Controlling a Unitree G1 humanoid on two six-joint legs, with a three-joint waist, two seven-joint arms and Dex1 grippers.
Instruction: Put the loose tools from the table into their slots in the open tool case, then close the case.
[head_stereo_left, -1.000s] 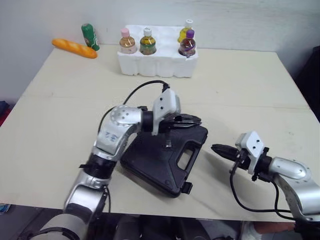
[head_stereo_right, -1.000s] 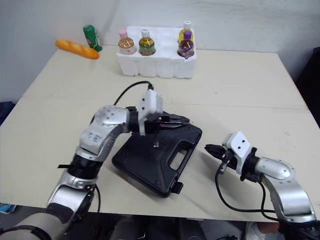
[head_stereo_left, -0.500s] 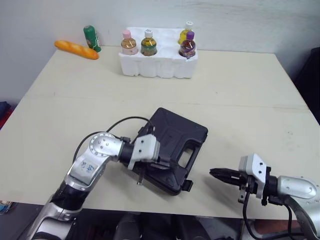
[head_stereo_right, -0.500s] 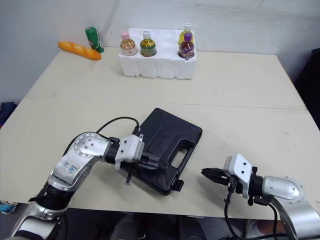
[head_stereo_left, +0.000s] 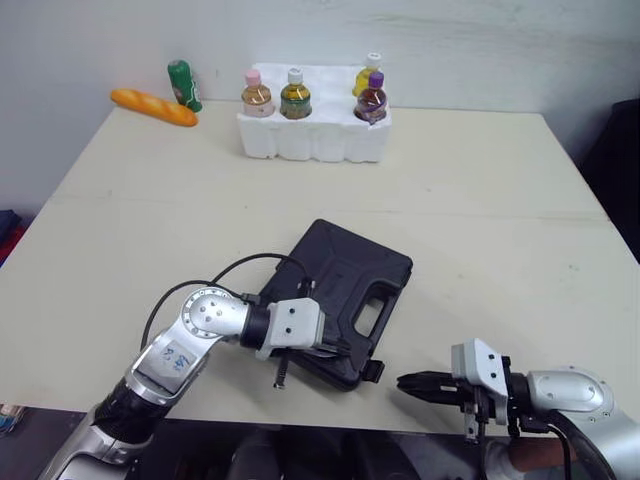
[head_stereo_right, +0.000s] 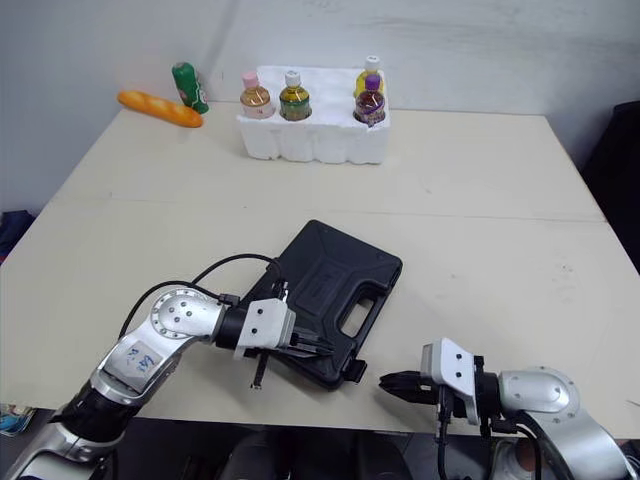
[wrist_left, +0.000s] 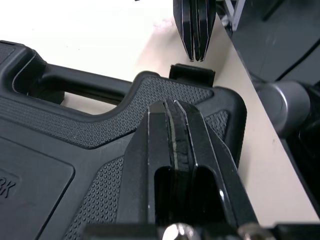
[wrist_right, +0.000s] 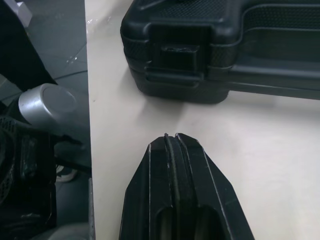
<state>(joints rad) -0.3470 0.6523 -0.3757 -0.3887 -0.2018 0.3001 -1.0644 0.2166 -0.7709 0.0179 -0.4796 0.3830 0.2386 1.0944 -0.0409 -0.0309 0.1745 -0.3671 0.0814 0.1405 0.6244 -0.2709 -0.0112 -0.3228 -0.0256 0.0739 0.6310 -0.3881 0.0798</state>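
Note:
The black tool case (head_stereo_left: 345, 280) lies shut on the table, handle side toward the right, with its latch (wrist_right: 176, 52) at the near corner. My left gripper (wrist_left: 175, 107) is shut with nothing in it. Its tips are over the lid's textured near corner, just short of the latch (wrist_left: 192, 74). My right gripper (head_stereo_left: 403, 382) is also shut and holds nothing. It hangs low over the table's front edge, pointing at the latch from a short gap away. It also appears in the left wrist view as a right gripper (wrist_left: 195, 55) beyond the case. I see no loose tools on the table.
A white foam tray (head_stereo_left: 315, 140) holding several bottles stands at the back. A green bottle (head_stereo_left: 181, 82) and a bread loaf (head_stereo_left: 153, 105) lie at the back left. The table's front edge (head_stereo_left: 420, 415) runs just under my right gripper.
My left gripper has drawn back from above the case's handle to its near corner. My right gripper has pulled back and down toward the front edge. The case stays shut.

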